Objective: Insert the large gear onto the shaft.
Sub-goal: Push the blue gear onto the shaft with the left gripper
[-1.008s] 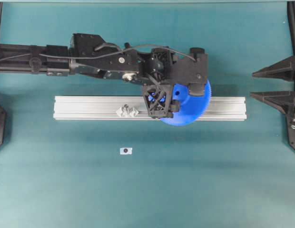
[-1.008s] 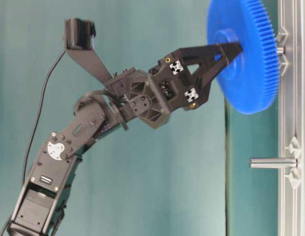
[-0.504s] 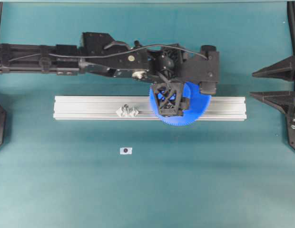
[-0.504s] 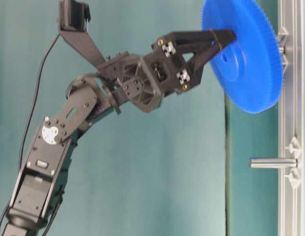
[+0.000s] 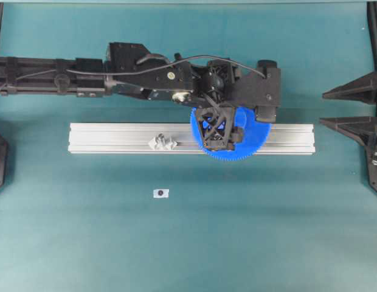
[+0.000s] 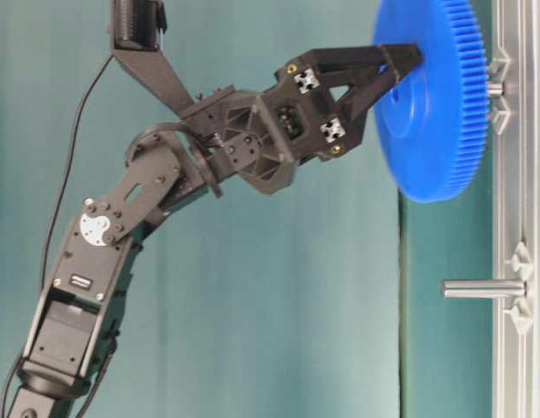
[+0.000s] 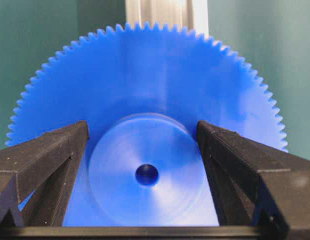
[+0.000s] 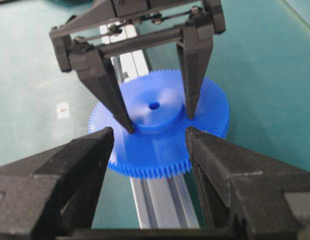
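Centre of the overhead view: left gripper (image 5: 220,131) pinches the large gear (image 5: 252,143) by its hub, keeping the centre hole unobstructed for the shaft (image 6: 495,88); right gripper (image 8: 147,137) gapes empty

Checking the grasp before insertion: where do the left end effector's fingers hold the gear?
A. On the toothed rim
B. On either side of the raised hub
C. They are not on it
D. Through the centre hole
B: in the left wrist view the fingers flank the gear's raised hub.

Gear (image 7: 160,100): smooth blue plastic, slight sheen. Rail (image 5: 115,137): ribbed silvery metal. Table (image 5: 188,243): matt teal. Fingers (image 7: 40,165): matt black plastic.
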### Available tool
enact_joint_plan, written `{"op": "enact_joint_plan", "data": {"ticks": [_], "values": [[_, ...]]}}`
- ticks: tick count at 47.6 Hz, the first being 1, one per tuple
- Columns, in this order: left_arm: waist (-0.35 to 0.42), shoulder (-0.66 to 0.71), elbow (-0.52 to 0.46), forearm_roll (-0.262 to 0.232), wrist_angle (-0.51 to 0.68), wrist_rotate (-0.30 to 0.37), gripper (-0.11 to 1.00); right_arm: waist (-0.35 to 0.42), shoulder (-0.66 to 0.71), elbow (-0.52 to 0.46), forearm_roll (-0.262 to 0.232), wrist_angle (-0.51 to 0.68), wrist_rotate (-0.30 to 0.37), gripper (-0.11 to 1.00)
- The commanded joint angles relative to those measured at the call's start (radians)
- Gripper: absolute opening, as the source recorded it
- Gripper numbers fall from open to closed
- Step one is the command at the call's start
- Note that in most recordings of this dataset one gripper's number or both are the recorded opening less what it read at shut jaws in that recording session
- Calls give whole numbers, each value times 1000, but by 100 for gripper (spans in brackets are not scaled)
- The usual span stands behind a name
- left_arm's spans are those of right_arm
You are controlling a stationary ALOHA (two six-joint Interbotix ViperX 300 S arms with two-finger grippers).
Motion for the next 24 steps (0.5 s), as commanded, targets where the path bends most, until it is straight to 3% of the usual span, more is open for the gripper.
{"op": "enact_joint_plan", "data": {"ticks": [1,24], "values": [[-2,-17,-18,2,-3,-2,87,-2,8,-9,-2,-9,11,68],[-2,-44,5,2,51,5,87,-3,8,-11,-2,-9,11,68]]}}
